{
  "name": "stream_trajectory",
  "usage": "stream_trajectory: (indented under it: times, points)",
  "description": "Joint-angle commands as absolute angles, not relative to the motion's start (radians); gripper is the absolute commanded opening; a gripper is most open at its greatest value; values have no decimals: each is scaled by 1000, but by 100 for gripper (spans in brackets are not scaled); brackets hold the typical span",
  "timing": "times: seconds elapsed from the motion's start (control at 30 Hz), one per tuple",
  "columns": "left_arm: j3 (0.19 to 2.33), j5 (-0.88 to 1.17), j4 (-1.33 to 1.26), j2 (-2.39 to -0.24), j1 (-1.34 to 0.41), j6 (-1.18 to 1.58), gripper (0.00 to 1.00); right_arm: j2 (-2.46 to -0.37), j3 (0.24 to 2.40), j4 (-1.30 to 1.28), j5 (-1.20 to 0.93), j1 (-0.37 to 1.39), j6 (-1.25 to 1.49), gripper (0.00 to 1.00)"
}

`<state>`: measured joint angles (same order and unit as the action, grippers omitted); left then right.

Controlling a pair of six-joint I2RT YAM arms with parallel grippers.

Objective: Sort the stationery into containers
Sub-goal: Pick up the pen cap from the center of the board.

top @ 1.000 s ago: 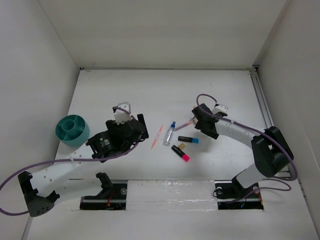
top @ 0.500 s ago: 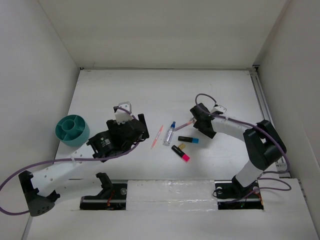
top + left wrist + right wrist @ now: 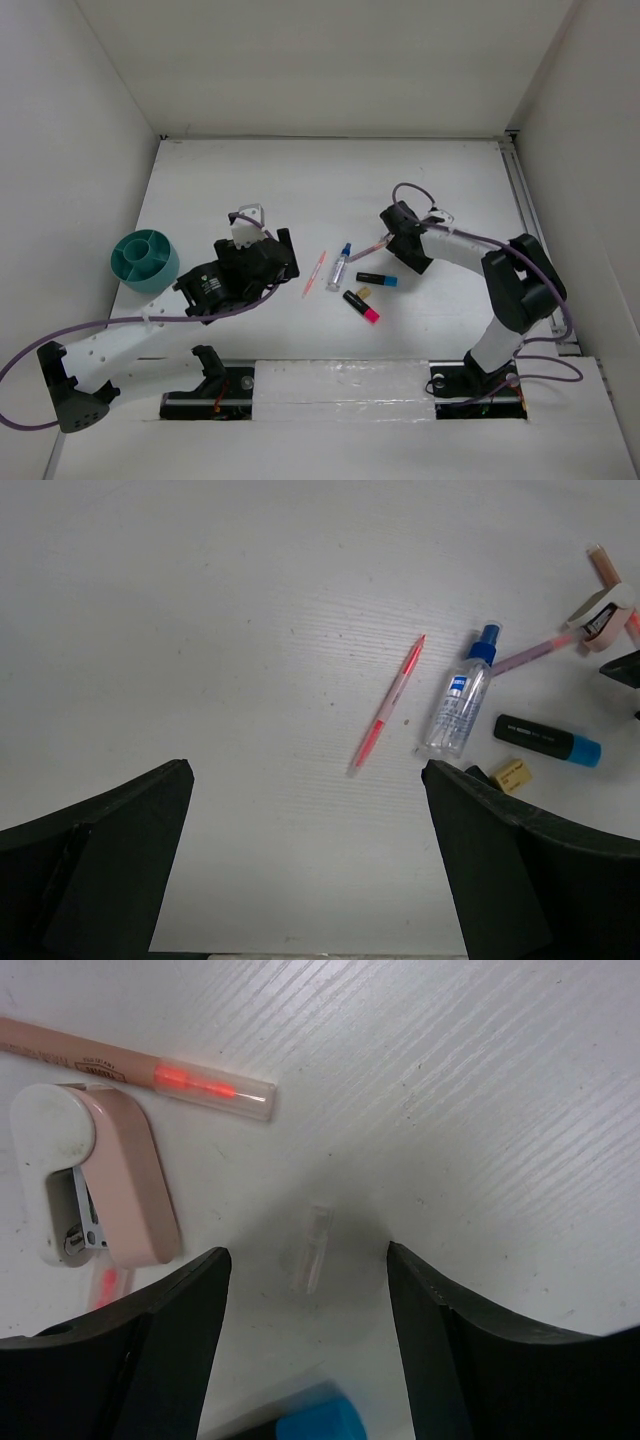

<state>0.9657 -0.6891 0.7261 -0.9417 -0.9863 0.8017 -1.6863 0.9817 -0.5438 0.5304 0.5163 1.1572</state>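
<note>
- The thin pink pen (image 3: 388, 702) lies flat on the white table (image 3: 300, 180), mid-table. Its long axis is a diagonal and its pointed end aims away from the arm bases, slightly right.
- Just right of it lies the clear blue-capped spray bottle (image 3: 458, 702), nearly parallel, cap at the far end. Its blue label carries white writing too small to read.
- The blue-ended black marker (image 3: 377, 279) lies crosswise, blue end to the right. The pink-ended black marker (image 3: 361, 306) is angled, pink end nearest the bases. The tan eraser-like bit (image 3: 364, 292) sits between them.
- The teal organizer (image 3: 144, 260) stands upright by the left wall, well apart from the other items on the table.
- The left gripper (image 3: 305, 775) hovers with jaws spread wide, holding nothing.
- The right gripper (image 3: 305, 1255) is low, its jaws apart either side of a small clear tube (image 3: 311, 1248) and not touching it. A pink-and-white gadget (image 3: 95, 1175) and a peach pen (image 3: 140, 1065) lie beside it; the pen's print is unreadable.
</note>
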Motion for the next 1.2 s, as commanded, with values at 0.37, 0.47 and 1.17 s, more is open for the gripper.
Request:
stream_trajectory:
  times: [0.37,0.47,1.17]
  points:
    - [986,-689,707,-942,-983,784,100,-1735,1020,-589,477,518,1267,48]
    - [986,-689,707,-942,-983,784,100,-1753,1029,-601,477,518,1278,35]
    - [968,-499,603,-1075,-983,650,100,-1484,1009,-563,540,566,1038,0]
